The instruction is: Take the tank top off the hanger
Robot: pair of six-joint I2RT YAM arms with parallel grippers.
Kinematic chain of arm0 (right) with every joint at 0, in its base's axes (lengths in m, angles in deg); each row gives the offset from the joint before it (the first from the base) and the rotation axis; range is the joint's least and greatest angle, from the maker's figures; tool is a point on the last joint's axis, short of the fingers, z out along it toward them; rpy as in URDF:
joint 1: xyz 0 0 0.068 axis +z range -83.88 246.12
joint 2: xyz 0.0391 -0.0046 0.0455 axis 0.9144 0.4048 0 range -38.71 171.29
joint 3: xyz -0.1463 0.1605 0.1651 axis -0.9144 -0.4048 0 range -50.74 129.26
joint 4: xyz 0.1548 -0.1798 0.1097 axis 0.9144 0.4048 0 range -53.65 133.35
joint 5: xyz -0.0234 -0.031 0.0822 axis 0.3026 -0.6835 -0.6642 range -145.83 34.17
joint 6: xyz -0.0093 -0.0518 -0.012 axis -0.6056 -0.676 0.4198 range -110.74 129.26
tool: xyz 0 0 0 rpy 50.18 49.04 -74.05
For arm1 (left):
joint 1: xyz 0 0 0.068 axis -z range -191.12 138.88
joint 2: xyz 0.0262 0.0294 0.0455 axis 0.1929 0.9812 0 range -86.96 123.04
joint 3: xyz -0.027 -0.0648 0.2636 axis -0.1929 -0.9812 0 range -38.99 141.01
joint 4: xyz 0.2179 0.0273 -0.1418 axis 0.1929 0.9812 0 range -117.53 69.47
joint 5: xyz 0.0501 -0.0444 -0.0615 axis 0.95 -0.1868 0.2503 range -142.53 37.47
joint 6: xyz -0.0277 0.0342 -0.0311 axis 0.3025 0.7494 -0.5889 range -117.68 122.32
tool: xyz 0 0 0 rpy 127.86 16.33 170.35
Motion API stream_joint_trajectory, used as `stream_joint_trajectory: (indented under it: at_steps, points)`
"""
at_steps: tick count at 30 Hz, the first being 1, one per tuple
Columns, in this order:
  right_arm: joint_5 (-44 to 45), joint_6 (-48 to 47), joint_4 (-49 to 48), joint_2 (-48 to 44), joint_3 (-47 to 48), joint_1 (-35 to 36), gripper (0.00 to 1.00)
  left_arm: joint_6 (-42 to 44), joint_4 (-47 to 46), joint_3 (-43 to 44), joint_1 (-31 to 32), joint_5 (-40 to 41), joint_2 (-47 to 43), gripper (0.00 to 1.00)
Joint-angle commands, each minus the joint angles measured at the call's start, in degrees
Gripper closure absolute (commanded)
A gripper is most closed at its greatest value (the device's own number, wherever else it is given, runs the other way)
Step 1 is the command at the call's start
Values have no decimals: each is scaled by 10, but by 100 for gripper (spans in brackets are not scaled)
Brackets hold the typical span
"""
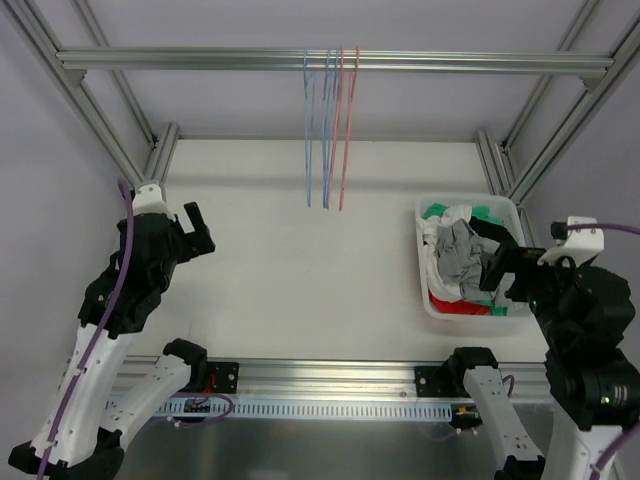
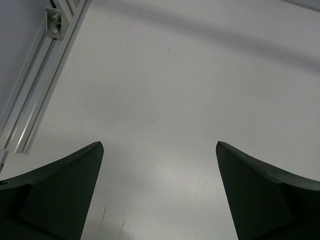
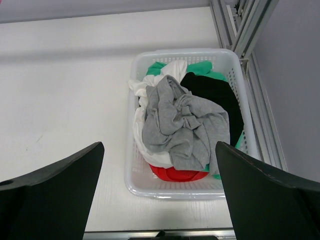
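Note:
Several bare hangers (image 1: pixel 330 130), blue and red, hang from the top rail (image 1: pixel 200 60) at the back middle; none carries a garment. A grey tank top (image 1: pixel 458 255) lies crumpled on top of other clothes in the white basket (image 1: pixel 505 206) at the right; it also shows in the right wrist view (image 3: pixel 182 122). My left gripper (image 1: pixel 197 228) is open and empty over the bare table at the left (image 2: pixel 159 150). My right gripper (image 1: pixel 508 275) is open and empty above the basket's near edge (image 3: pixel 159 150).
The basket (image 3: pixel 175 190) also holds white, black, green and red garments. Aluminium frame posts (image 1: pixel 160 150) stand at the back left and back right (image 1: pixel 495 160). A frame rail (image 2: pixel 35 100) runs along the table's left edge.

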Motion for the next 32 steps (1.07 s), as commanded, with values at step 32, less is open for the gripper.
stream_joint_trajectory:
  at_steps: [32]
  points:
    - [91,5,87,-136,-131,86,0,62,23,-108,-14,-66,-242,1]
